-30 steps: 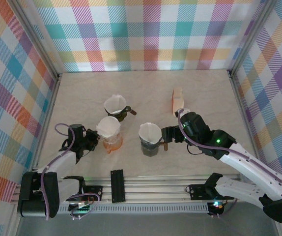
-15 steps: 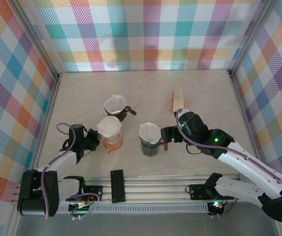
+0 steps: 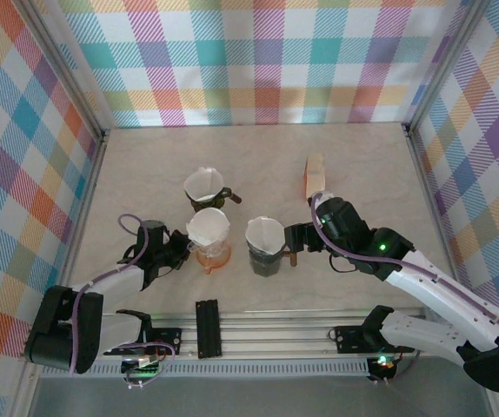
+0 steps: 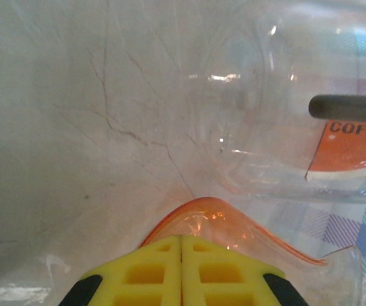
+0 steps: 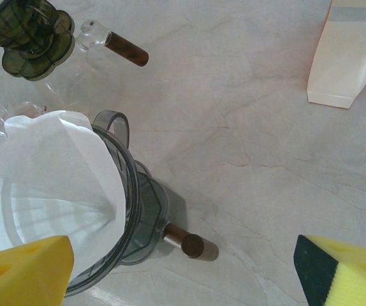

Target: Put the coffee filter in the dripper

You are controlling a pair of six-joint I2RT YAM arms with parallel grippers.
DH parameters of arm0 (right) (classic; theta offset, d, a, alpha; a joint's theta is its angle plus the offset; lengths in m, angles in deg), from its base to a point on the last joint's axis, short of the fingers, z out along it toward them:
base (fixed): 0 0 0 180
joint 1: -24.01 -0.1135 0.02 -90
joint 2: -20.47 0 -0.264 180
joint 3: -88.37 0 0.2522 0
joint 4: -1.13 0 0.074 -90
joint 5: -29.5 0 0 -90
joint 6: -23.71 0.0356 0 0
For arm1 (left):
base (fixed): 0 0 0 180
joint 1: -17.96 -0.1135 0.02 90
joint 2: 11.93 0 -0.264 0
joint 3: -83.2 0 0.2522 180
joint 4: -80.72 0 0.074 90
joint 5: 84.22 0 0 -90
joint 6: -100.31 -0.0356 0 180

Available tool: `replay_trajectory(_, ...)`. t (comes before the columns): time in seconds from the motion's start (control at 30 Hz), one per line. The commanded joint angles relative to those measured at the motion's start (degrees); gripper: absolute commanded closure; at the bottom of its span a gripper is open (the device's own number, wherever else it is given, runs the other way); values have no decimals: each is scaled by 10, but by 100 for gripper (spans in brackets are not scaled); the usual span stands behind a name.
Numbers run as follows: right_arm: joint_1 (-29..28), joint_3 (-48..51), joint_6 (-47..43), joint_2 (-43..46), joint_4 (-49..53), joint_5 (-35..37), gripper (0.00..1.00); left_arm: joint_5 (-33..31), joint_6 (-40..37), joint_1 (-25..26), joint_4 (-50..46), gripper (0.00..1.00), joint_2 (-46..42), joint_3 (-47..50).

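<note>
Top external view: my left claw point(image 3: 176, 252) is shut and pushing against the orange dripper point(image 3: 215, 256), whose white filter point(image 3: 208, 228) sits in the cone just to my right. My right claw point(image 3: 291, 238) gapes wide, empty, beside the grey dripper point(image 3: 265, 262).

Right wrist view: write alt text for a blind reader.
A white paper filter sits in a grey dripper, just ahead of the open right gripper. Upper left, a green dripper; upper right, a pale packet.
</note>
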Motion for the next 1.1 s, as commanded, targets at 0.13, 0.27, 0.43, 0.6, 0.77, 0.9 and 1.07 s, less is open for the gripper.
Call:
replay_trajectory(0.13, 0, 0, -2, 3, -15, 0, 9, -23, 15, 53, 30, 92, 28, -10)
replay_trajectory(0.27, 0, 2, -1, 4, -15, 0, 9, -22, 15, 69, 44, 93, 39, -12)
replay_trajectory(0.43, 0, 2, 2, 2, -18, -2, 9, -25, 9, 79, 25, 93, 42, -17)
replay_trajectory(0.6, 0, 2, 3, 1, -16, -1, 9, -66, 1, 79, -54, 89, -9, -20)
replay_trajectory(0.77, 0, 2, 0, 2, -17, 1, 10, -130, -27, 58, -208, 86, -85, -59)
replay_trajectory(0.9, 0, 3, -1, 1, -19, 0, 10, -132, -53, 2, -259, 83, -95, -79)
replay_trajectory(1.07, 0, 6, 1, 3, -24, 0, 9, -119, -58, -53, -221, 78, -61, -106)
